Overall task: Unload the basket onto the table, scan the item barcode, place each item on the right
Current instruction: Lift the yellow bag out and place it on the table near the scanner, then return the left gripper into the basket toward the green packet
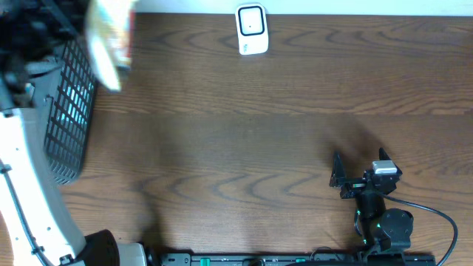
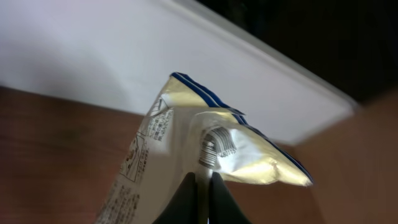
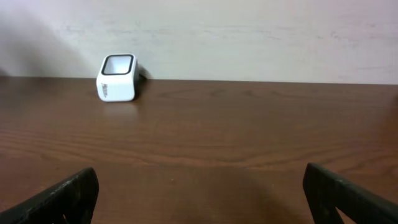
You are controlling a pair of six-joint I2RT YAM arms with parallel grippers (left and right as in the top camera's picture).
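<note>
The packet (image 2: 177, 140) is silver with blue edging, the scanner (image 1: 251, 30) white

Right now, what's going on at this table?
The left arm has its jaws shut on a foil snack packet, right beside its barcode, held up near the black basket at the far left. The white scanner sits at the table's back edge, well apart from the packet, so nothing is scanned yet. The right arm sits near the front, jaws open and empty.
</note>
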